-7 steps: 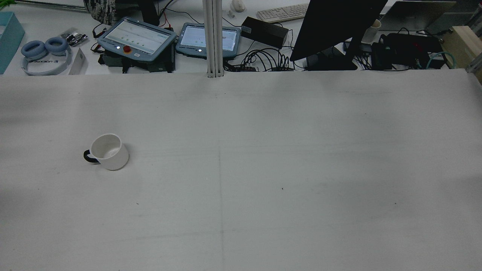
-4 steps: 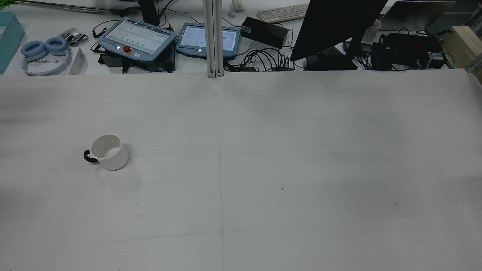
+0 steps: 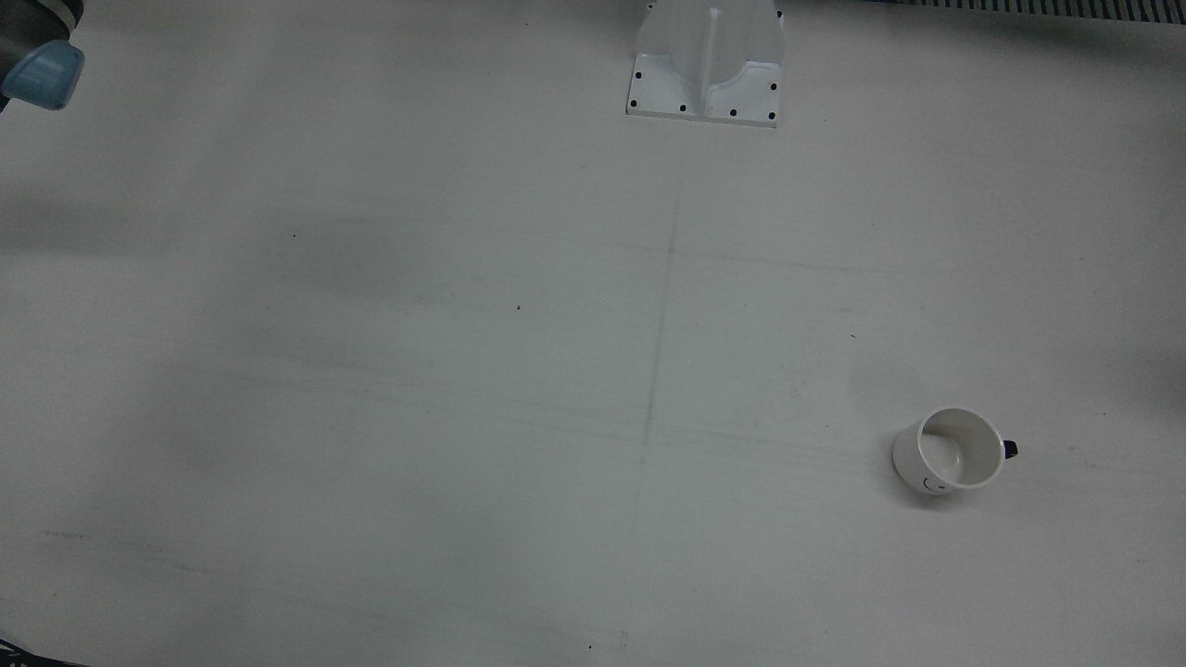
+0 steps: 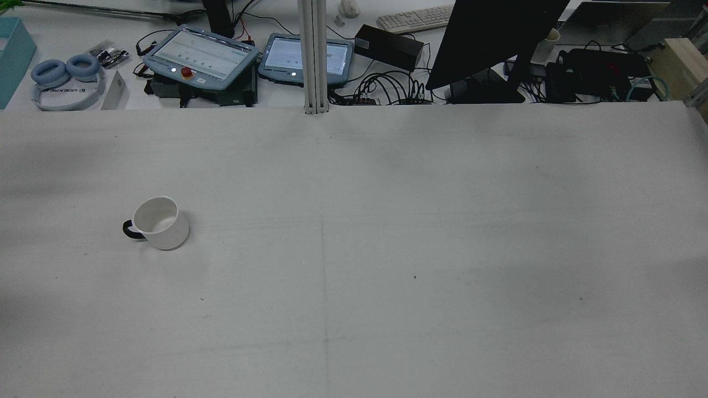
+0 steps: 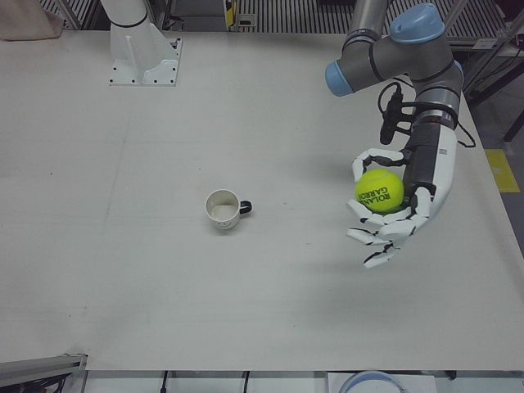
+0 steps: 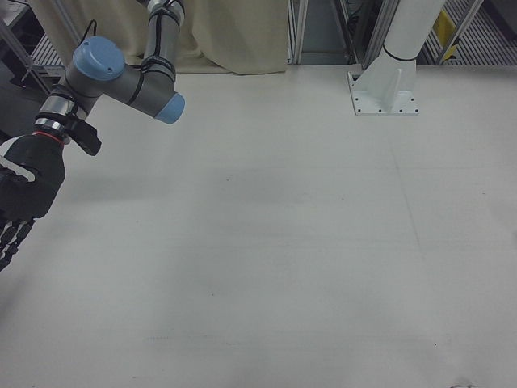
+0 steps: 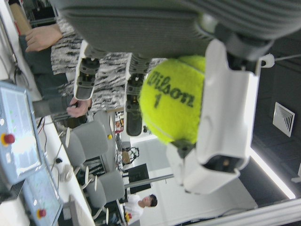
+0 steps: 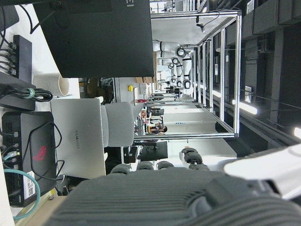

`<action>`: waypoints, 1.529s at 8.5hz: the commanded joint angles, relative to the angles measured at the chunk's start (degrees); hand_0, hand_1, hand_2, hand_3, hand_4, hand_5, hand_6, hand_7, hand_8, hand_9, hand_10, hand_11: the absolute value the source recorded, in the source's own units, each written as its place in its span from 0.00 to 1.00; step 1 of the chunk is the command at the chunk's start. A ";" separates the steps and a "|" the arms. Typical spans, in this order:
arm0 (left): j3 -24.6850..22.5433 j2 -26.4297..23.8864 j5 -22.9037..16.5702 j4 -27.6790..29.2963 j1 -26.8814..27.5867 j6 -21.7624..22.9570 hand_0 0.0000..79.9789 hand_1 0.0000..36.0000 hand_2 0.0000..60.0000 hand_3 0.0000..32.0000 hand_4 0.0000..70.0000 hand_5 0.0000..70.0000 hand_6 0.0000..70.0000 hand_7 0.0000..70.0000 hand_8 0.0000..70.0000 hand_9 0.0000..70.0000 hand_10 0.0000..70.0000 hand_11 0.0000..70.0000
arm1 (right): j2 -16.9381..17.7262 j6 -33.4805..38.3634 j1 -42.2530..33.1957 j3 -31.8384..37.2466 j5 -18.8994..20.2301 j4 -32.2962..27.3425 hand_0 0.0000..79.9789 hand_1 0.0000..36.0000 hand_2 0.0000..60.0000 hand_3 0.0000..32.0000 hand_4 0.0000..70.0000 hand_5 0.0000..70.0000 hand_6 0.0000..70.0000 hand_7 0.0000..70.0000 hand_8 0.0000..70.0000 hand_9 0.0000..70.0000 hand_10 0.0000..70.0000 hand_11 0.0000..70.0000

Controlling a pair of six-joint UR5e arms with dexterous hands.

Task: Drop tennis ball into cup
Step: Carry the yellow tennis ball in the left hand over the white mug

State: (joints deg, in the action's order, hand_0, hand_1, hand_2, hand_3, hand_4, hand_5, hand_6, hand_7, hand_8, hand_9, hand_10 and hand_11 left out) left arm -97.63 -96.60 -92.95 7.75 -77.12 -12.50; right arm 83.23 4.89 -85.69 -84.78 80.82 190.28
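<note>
— Where's the tennis ball (image 5: 379, 191)?
— In the left robot hand (image 5: 396, 199), white fingers (image 5: 373, 233) curled around it, held above the bench (image 5: 123, 270) and well apart from the cup (image 5: 223, 210).
— And the cup?
— A white mug with a dark handle, upright on the bench, nothing inside that I can see.
— The right robot hand (image 6: 19, 197)?
— Dark, at the edge of the right-front view, off the bench side. Whether its fingers are spread or pressed together, I cannot tell.
</note>
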 commanded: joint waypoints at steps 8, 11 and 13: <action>1.64 -1.83 4.01 0.68 27.64 -7.01 1.00 1.00 0.94 0.98 0.00 0.42 0.96 0.82 0.53 0.48 0.15 0.28 | 0.00 0.03 0.09 0.14 -0.05 0.00 0.00 0.00 0.00 0.00 0.00 0.00 0.00 0.00 0.00 0.00 0.00 0.00; 3.32 -2.46 3.92 1.83 27.64 -6.57 0.84 0.96 0.65 0.89 0.00 0.32 0.76 0.13 0.24 0.03 0.10 0.19 | 0.00 0.03 0.09 0.14 -0.05 0.00 0.00 0.00 0.00 0.00 0.00 0.00 0.00 0.00 0.00 0.00 0.00 0.00; 3.32 -2.46 3.92 2.01 27.64 -6.57 0.71 0.82 0.49 0.97 0.00 0.19 0.24 0.16 0.11 0.01 0.08 0.15 | 0.00 0.03 0.00 -0.03 -0.05 0.00 0.00 0.00 0.00 0.00 0.00 0.00 0.00 0.00 0.00 0.00 0.00 0.00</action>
State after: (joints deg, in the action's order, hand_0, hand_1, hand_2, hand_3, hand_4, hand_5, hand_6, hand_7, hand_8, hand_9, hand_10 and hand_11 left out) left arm -94.47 -99.02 -89.03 9.41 -49.50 -19.14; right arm 83.23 4.92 -85.63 -84.67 80.77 190.28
